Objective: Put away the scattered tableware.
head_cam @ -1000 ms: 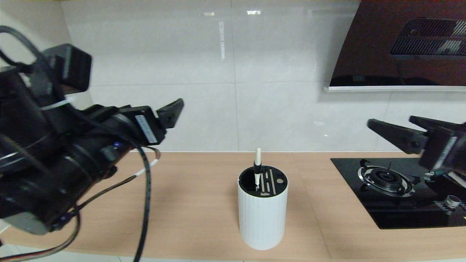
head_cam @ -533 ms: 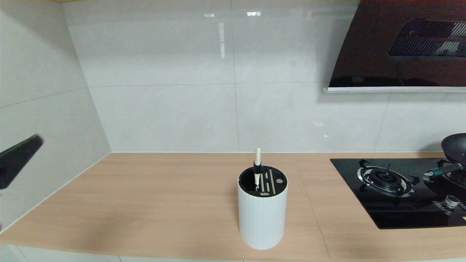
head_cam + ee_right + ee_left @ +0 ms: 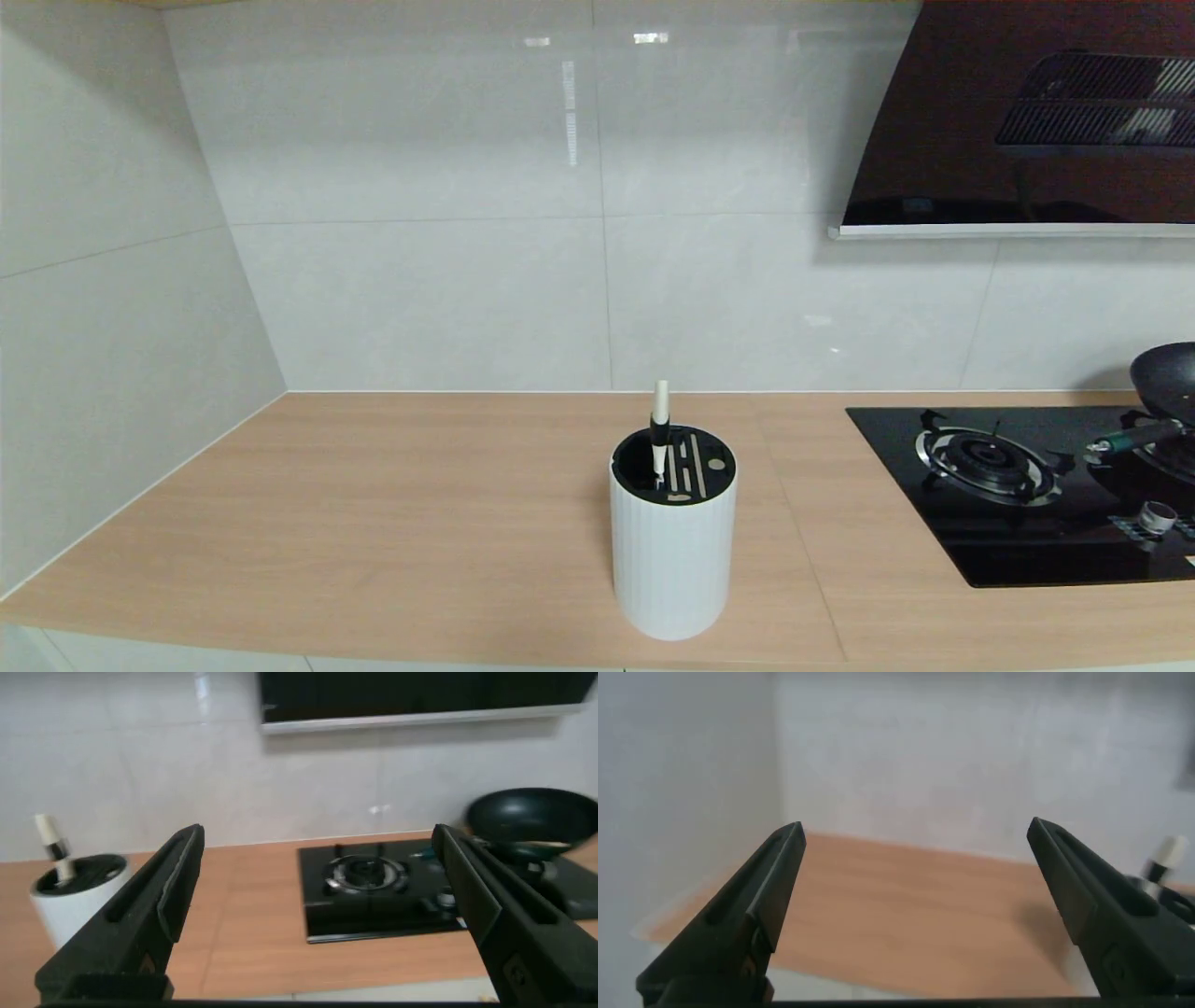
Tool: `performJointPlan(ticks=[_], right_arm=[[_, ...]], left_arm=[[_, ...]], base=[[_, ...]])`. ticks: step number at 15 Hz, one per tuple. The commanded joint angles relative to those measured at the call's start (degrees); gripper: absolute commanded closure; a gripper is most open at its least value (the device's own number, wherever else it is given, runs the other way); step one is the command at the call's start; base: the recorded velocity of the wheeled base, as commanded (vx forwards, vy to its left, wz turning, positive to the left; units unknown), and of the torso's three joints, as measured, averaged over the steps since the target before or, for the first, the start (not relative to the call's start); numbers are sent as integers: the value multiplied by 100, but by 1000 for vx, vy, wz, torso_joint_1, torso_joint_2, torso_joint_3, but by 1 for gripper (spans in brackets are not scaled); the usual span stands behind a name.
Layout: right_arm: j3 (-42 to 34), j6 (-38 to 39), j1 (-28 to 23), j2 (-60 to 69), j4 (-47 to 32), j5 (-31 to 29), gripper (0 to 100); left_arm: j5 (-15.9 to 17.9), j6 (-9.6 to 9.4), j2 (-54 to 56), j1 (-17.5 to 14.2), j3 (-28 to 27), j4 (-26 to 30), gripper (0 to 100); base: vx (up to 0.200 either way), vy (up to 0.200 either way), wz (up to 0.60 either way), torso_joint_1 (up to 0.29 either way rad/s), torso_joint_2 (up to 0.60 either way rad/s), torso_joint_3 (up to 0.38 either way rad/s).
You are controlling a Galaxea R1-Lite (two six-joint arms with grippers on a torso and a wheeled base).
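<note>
A white ribbed cylindrical holder (image 3: 672, 551) with a black slotted top stands on the wooden counter (image 3: 420, 523) near its front edge. One utensil with a cream and black handle (image 3: 660, 425) stands upright in it. My left gripper (image 3: 915, 915) is open with nothing between its fingers, off the counter's front left; the utensil's handle tip (image 3: 1160, 856) shows beyond one finger. My right gripper (image 3: 322, 915) is open and empty, held back from the counter, with the holder (image 3: 79, 896) and its utensil (image 3: 54, 846) to one side.
A black gas hob (image 3: 1027, 490) is set into the counter at the right, with a dark pan (image 3: 1165, 378) on its far burner. A range hood (image 3: 1027, 121) hangs above. Tiled walls close the back and left. Bare counter lies left of the holder.
Both arms have pulled back out of the head view: the left arm withdrew to the left and the right gripper left at the right edge. The holder and utensil have not moved.
</note>
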State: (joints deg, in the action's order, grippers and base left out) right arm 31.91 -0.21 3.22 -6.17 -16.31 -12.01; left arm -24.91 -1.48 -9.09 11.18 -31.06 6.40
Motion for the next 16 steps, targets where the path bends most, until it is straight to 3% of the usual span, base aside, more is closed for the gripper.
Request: performJointPlan(ticks=[1, 3, 5, 7, 8, 10, 11, 12, 16], right_arm=[[-405, -6, -304, 617, 5, 471, 0], [-502, 30, -304, 617, 23, 489, 0], [-748, 47, -304, 617, 23, 480, 0], [-1170, 205, -304, 617, 216, 357, 0], [-1442, 214, -304, 617, 489, 357, 0], [-2313, 197, -304, 617, 1376, 357, 0], [-2444, 188, -304, 617, 1570, 357, 0], [-3104, 144, -304, 617, 2422, 436, 0], [-3191, 205, -304, 617, 1754, 612, 0]], left_arm=[[-120, 24, 356, -160, -32, 54, 0], [91, 16, 408, -775, 127, 72, 0], [443, -2, 909, -1100, 777, 133, 0], [30, 288, 909, -1109, 1726, -183, 0], [214, 314, 909, -1109, 2166, -332, 0], [900, 288, 909, -1109, 3089, -789, 0], [961, 314, 909, -1109, 3106, -877, 0], [1251, 323, 909, -1109, 3106, -851, 0], [1867, 297, 909, -1109, 3106, -816, 0]], base=[[0, 0, 0, 0, 0, 0], [0, 0, 0, 0, 0, 0], [0, 0, 0, 0, 0, 0], [0, 0, 0, 0, 0, 0], [0, 0, 0, 0, 0, 0], [0, 0, 0, 0, 0, 0], [0, 0, 0, 0, 0, 0], [0, 0, 0, 0, 0, 0], [0, 0, 0, 0, 0, 0]])
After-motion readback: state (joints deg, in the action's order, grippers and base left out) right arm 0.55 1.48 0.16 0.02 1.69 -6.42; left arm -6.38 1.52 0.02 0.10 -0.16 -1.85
